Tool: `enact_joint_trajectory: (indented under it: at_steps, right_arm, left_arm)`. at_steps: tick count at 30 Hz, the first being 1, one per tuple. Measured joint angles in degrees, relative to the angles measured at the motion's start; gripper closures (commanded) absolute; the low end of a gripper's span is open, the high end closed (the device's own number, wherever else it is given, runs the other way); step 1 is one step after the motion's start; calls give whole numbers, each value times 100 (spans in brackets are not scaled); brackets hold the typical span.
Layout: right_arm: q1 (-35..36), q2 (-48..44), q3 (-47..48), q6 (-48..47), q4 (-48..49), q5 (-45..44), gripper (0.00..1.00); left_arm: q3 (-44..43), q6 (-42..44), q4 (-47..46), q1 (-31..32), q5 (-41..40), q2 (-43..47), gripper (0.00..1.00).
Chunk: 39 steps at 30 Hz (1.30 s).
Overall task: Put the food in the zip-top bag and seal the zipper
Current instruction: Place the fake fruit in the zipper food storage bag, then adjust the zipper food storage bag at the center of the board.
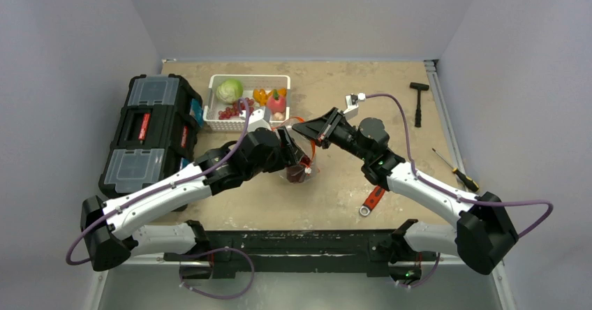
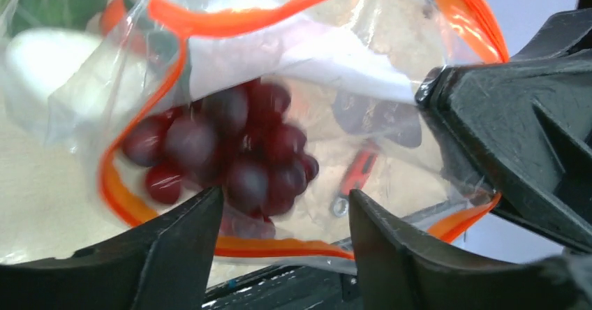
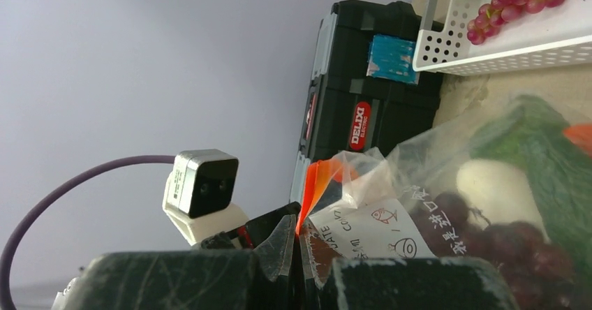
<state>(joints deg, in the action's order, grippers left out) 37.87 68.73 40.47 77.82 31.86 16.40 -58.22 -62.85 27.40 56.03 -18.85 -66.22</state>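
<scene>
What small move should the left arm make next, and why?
Probably draw the left gripper back from the zip-top bag: its fingers are open and the grapes lie inside, while the right gripper pinches the mouth near the zipper. More food waits in the basket.

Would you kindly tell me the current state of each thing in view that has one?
zip-top bag: mouth open.
zipper: unsealed, gaping.
grapes: inside the bag.
left claw: open, at the bag's mouth.
right claw: shut on the bag's rim.
white basket: holds food.
black toolbox: closed.
</scene>
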Motion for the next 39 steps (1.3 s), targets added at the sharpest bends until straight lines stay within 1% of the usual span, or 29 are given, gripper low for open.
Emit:
enact_joint_trajectory:
  at_steps: [2, 5, 8, 11, 12, 16, 19, 23, 25, 33, 39]
  right_arm:
    - [0, 0, 0, -59, -26, -7, 100]
    - [0, -35, 0, -210, -131, -46, 100]
    - [0, -157, 2, -470, -365, -68, 100]
    - [0, -304, 15, -782, -638, -114, 100]
    - [0, -332, 44, -866, -726, -142, 100]
    - [-2, -367, 199, -1163, -977, -258, 100]
    - [0, -413, 225, -1287, -1117, -348, 100]
    - [0, -463, 225, -1377, -1187, -374, 100]
    - [0, -496, 225, -1401, -1202, -385, 100]
    - [0, -612, 225, -1449, -1329, -409, 100]
    - [0, -625, 227, -1462, -1392, -494, 100]
  left_arm:
    - [-63, -9, 308, 0, -116, 103, 25]
    - [-103, 24, 649, -2, -203, 391, 23]
    - [-140, 136, 874, -2, -203, 809, 30]
    - [-151, 264, 1001, -2, -179, 1217, 46]
    - [-120, 293, 990, -4, -162, 1318, 48]
    - [446, 396, 476, -13, 188, 1705, 49]
    - [811, 367, 31, -13, 555, 1543, 51]
    - [968, 271, -286, -13, 723, 955, 62]
    - [1093, 212, -444, -13, 721, 861, 65]
    - [1322, -382, -1023, -15, 647, 739, 62]
    - [1423, -870, -1375, -90, 732, 385, 61]
